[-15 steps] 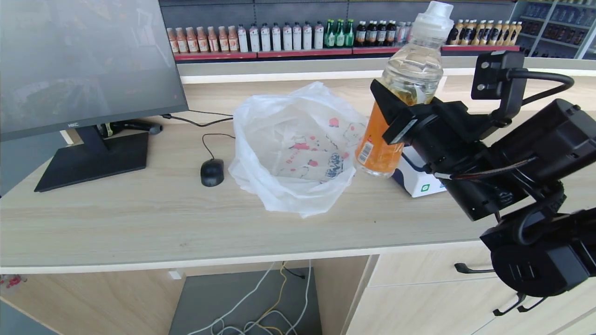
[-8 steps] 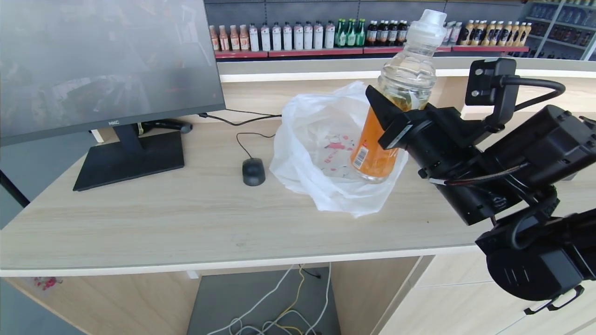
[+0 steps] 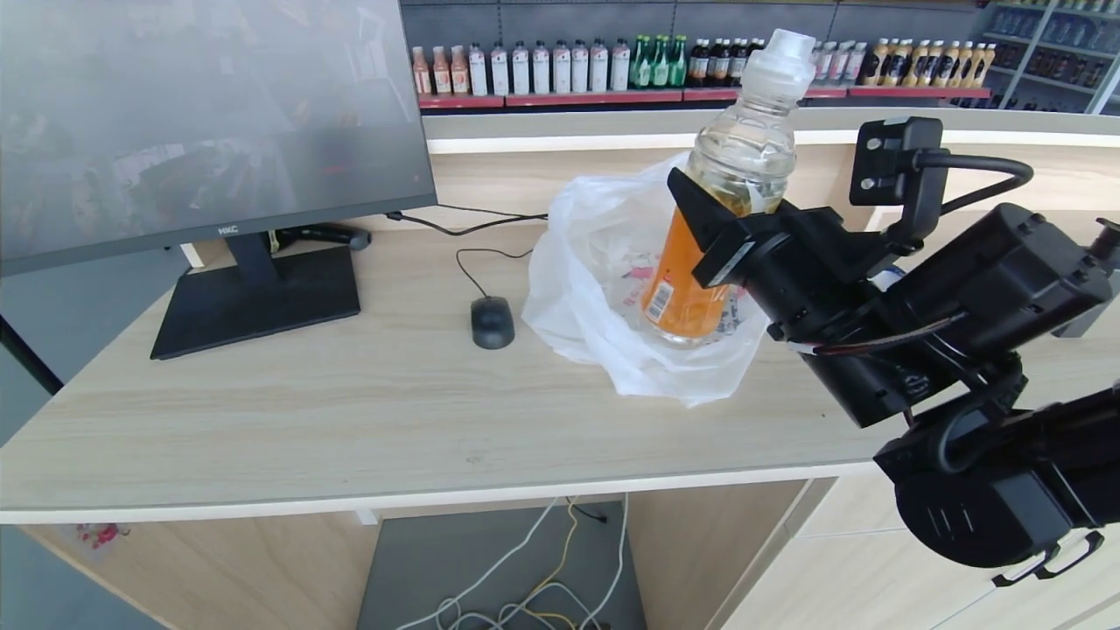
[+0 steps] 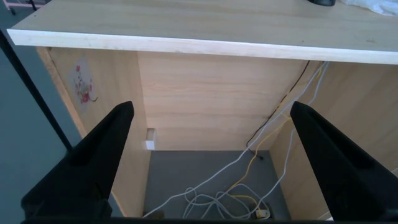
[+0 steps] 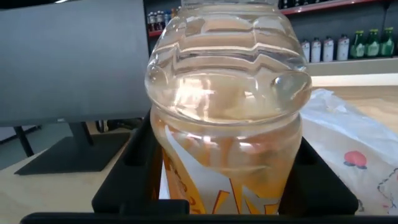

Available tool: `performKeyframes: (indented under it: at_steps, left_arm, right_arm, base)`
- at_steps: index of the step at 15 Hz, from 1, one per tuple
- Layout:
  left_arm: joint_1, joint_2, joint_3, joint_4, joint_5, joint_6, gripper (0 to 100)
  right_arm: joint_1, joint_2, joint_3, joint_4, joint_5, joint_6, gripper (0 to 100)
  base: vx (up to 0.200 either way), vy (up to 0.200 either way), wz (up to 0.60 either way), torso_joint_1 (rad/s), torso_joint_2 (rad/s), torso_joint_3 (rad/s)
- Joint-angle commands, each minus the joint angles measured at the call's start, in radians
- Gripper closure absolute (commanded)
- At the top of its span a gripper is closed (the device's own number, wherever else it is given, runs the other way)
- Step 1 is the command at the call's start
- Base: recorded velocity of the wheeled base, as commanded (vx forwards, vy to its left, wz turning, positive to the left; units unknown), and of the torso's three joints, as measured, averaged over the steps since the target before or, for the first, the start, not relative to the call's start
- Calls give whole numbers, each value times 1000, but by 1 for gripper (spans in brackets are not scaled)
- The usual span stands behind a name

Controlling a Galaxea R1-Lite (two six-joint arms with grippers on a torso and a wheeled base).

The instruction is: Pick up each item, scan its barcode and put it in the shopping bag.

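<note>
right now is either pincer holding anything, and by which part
The right pincer holds the orange drink bottle, clamped around its middle, just below the clear shoulder. The left pincer is open and empty.

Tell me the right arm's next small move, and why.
Probably lower the orange drink bottle straight down into the shopping bag. The right gripper is shut on it, upright, and its base seems to hang over the bag's open mouth, so a short descent should seat it before release.

Bottle (image 3: 700,254): orange label, clear top, white cap. Bag (image 3: 595,289): white, red-and-black print. Table (image 3: 350,411): pale woodgrain. Mouse (image 3: 493,321): black.
</note>
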Motion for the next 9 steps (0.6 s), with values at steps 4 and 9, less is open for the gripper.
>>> performKeyframes:
  at_steps: [4,9]
  left_arm:
    - [1,2,0,0,0,0,0]
    - [1,2,0,0,0,0,0]
  right_arm:
    - [4,132,-107,1,-9,-4,100]
    - [-10,226,-216,3,-12,-9,100]
  base:
    - [0,0,0,0,0,0]
    - [0,0,0,0,0,0]
